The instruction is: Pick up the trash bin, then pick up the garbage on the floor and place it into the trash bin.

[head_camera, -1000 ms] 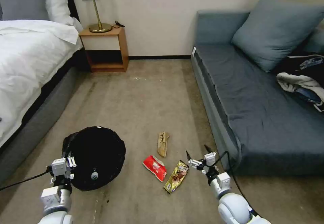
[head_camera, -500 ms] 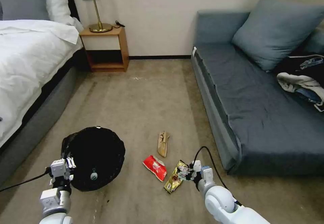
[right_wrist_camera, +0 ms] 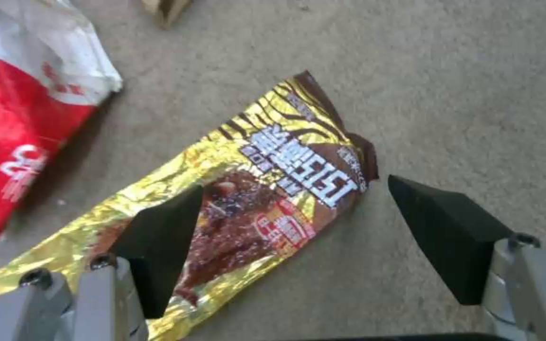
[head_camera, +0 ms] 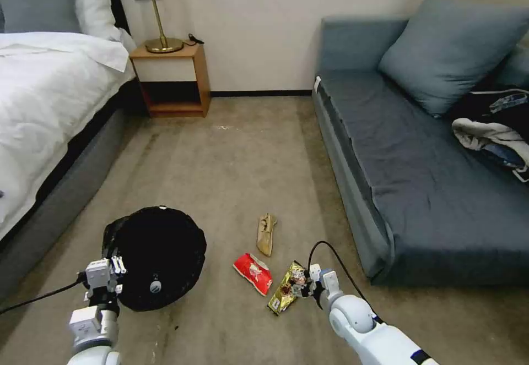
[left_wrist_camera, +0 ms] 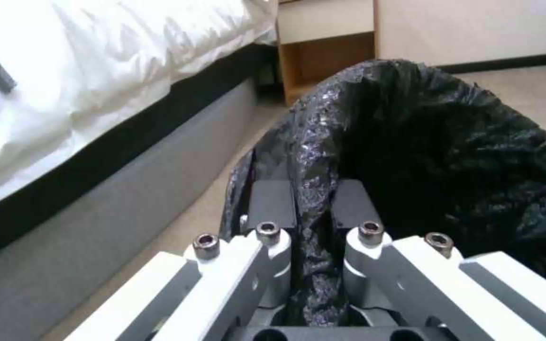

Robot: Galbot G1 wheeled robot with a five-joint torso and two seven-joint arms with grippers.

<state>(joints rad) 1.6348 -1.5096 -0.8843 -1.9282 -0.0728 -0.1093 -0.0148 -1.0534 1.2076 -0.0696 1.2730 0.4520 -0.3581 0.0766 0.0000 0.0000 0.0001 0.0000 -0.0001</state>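
Here, right end effector [right_wrist_camera: 292,227] astride gold-brown wrapper [right_wrist_camera: 235,189]

Readable text is thin here. The gold-brown snack wrapper [right_wrist_camera: 267,189] under my right gripper [right_wrist_camera: 298,227] carries bold white block characters on a brown band; I can't make out what they say. The red snack wrapper [right_wrist_camera: 17,128] has white lettering, also illegible. No numbers or signs.
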